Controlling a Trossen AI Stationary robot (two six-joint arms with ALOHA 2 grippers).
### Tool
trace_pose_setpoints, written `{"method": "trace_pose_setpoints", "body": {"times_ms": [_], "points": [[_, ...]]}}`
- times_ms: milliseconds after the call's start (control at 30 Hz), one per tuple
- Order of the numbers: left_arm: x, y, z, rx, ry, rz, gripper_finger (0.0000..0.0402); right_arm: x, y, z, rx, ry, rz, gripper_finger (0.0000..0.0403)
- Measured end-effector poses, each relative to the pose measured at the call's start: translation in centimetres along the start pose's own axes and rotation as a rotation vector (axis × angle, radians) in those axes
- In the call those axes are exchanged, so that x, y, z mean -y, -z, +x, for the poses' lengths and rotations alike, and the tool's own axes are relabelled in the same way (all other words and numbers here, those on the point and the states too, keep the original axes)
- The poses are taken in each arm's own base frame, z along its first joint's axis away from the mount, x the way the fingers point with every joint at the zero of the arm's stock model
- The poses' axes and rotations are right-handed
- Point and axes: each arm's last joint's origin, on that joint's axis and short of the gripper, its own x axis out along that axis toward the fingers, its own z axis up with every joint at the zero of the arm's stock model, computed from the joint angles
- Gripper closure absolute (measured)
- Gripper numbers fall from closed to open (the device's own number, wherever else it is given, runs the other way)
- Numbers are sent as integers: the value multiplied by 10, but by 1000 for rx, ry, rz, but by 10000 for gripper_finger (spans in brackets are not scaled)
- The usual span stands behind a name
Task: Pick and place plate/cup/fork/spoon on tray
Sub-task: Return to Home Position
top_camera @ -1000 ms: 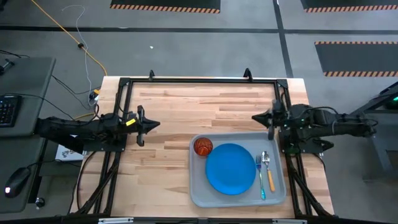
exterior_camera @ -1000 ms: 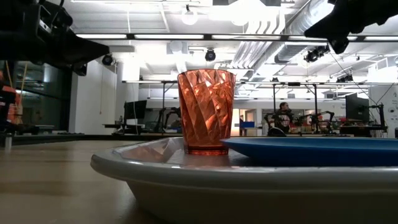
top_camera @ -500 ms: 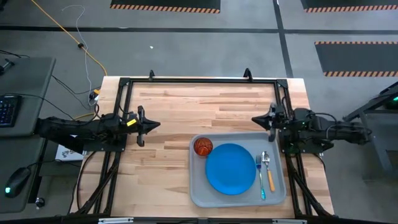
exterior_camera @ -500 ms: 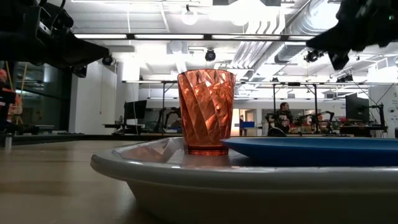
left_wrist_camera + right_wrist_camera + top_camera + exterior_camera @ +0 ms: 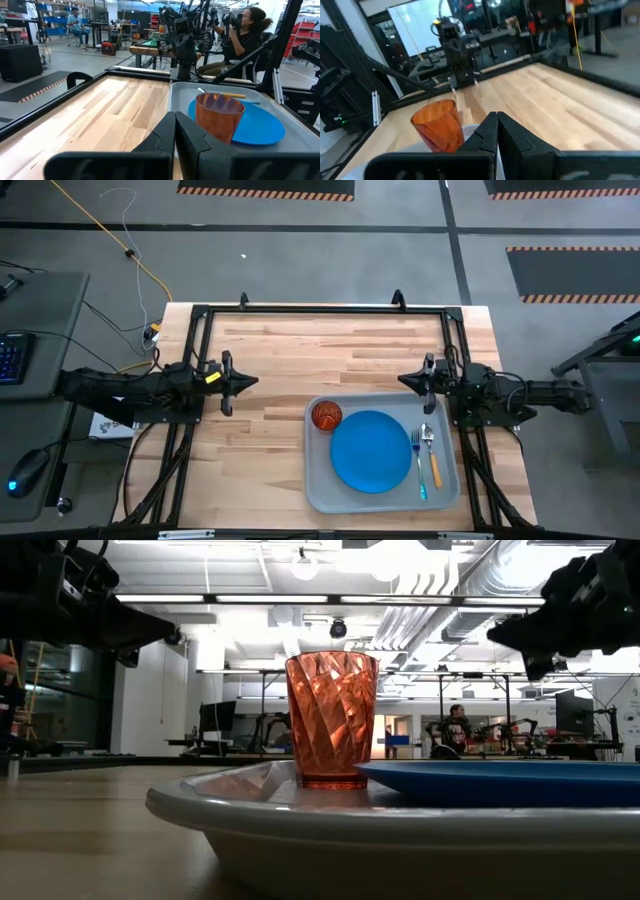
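— At the left of the overhead frame, what's that arm up to?
— The left gripper hangs over the bare table at mid-height, holding nothing. Its wrist camera shows the two dark fingers pressed tip to tip.
— And the tableware?
— All of it is on the tray, lower right of centre. From left to right, the cup stands upright in the tray's upper-left corner and the plate lies flat in the middle, just beside the cup. Then come the fork and the spoon, side by side near the right rim with their handles toward the bottom of the frame.
— And the arm on the right?
— The right gripper sits just above the tray's upper-right corner in the frame. It's raised off the wood, its fingers closed together on nothing.
— So which step is this?
— With all four pieces aboard, I'd say the placing is done and this is the retreat to the rest pose.
— What does the next move need?
— My guess is very little. Both arms should tuck back toward their bases with their claws empty. The right one needs to pull away without dipping over the spoon or clipping the tray's rim
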Motion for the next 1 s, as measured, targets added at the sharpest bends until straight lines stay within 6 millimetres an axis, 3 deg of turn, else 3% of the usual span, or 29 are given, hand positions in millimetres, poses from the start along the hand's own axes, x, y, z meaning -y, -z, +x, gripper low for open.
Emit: {"method": "trace_pose_setpoints", "body": {"times_ms": [167, 433, 767, 1000], "points": [[0, 0, 0, -1, 0, 0, 401, -4, -4, 0, 40, -39, -120, 403], [0, 0, 0, -1, 0, 0, 401, -3, 1, 0, -7, -32, -123, 403], [1, 0, -2, 2, 5, 0, 401, 0, 12, 0, -132, -4, 69, 403], [0, 11, -4, -112, 5, 15, 401, 0, 12, 0, -133, -4, 75, 403]]}}
